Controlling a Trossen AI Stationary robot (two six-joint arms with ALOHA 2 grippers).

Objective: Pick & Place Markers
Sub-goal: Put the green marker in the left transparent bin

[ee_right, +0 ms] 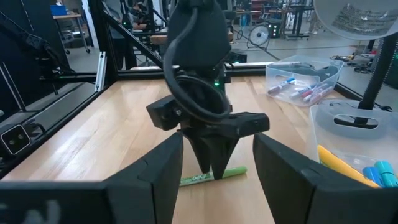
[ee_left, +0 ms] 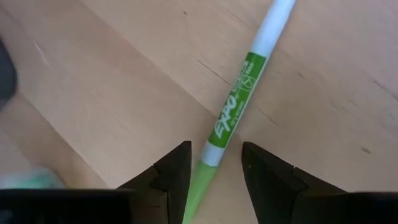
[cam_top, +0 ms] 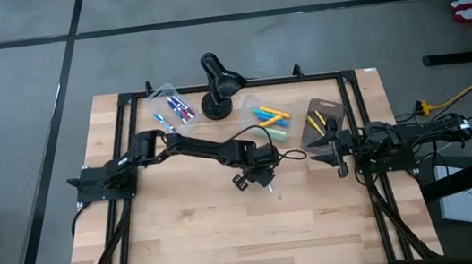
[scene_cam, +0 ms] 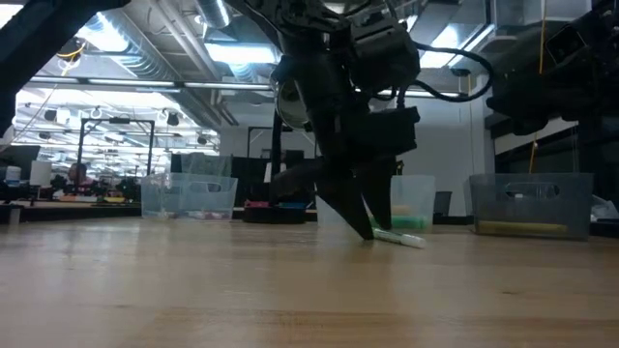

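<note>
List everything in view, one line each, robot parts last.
Green marker: one, lying on the table between the left claw's fingers.
Clear tubs: three along the table's far side. The left tub holds blue and red markers, the middle tub yellow and cyan markers, the right tub yellow markers.
Desk lamp: one, black, between left and middle tubs.
Table: light wood.
Left claw: open, straddling the green marker.
Right claw: open, waiting at the table's right side.

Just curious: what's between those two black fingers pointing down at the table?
A green marker lies on the wood between the left gripper's open fingers, as the left wrist view shows; contact can't be told.
</note>
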